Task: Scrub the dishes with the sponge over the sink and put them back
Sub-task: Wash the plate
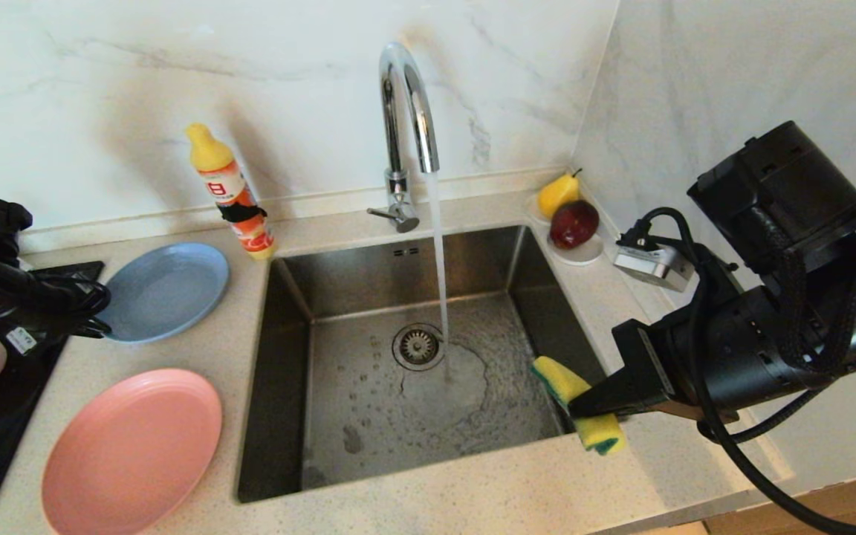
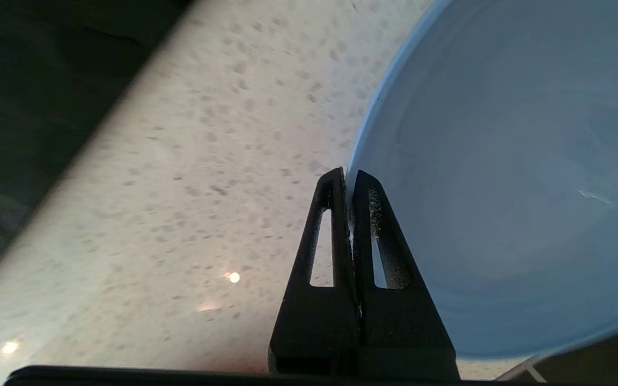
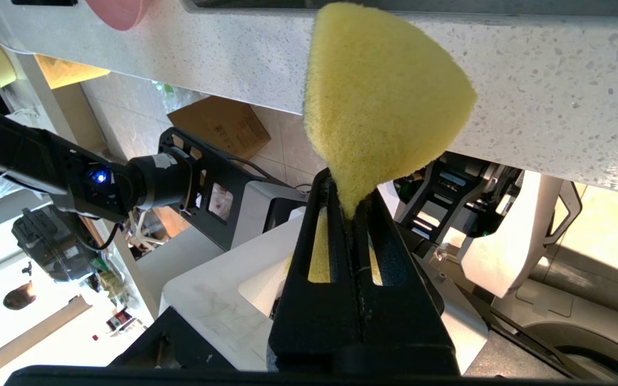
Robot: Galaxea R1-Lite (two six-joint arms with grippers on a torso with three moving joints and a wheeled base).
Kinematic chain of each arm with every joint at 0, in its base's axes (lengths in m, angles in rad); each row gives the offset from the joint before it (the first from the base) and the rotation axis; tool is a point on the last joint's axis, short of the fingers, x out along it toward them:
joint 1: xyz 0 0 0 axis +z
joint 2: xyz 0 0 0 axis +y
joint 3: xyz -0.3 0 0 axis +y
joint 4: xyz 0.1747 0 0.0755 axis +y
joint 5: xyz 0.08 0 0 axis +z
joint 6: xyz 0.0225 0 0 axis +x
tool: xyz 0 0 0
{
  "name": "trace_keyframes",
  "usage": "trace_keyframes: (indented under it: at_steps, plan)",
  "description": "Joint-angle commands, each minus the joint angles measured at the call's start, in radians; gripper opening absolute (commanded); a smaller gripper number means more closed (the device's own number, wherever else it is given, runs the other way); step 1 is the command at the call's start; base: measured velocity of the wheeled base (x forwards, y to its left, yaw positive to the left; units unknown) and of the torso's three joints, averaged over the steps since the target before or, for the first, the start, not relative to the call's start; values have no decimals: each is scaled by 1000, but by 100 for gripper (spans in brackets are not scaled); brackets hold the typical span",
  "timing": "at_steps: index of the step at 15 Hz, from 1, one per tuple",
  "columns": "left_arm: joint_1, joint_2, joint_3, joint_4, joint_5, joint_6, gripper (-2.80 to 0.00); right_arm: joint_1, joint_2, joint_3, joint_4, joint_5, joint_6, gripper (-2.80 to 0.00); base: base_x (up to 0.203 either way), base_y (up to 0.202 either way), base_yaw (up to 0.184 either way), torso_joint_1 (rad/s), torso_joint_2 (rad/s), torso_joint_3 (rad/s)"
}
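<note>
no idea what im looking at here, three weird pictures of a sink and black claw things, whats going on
This is a two-armed robot at a kitchen sink, each arm ending in a black two-fingered gripper. The wide picture comes from a camera on its head, looking down. The other two come from cameras on its wrists, just behind the fingers.

In the head view, water runs from the chrome tap into the steel basin. On the counter to the left lie a grey-blue plate and a pink plate, with a dish soap bottle by the wall. At the far right corner a saucer holds a pear and an apple.

The right gripper is shut on the yellow sponge by the sink's right edge. The left gripper is shut on the grey-blue plate's rim, as its wrist view shows.
</note>
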Motion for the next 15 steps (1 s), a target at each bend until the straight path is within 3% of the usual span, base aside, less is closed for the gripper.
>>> trace_keyframes:
  at_steps: [1, 12, 13, 15]
  plan:
    - [11, -61, -12, 6, -2, -5, -280, 2, 4, -10, 4, 3, 3, -280, 0, 0, 0, 0, 0, 0]
    - [19, -424, -8, 57, -13, -5, -280, 8, -18, -2, 5, 3, 4, -280, 0, 0, 0, 0, 0, 0]
    - [18, -467, -8, 74, -39, -4, -280, 8, -20, -1, 5, 3, 4, -280, 0, 0, 0, 0, 0, 0]
    - [16, -547, -13, 119, -151, 7, -280, 8, -24, -1, 5, 3, 4, -280, 0, 0, 0, 0, 0, 0]
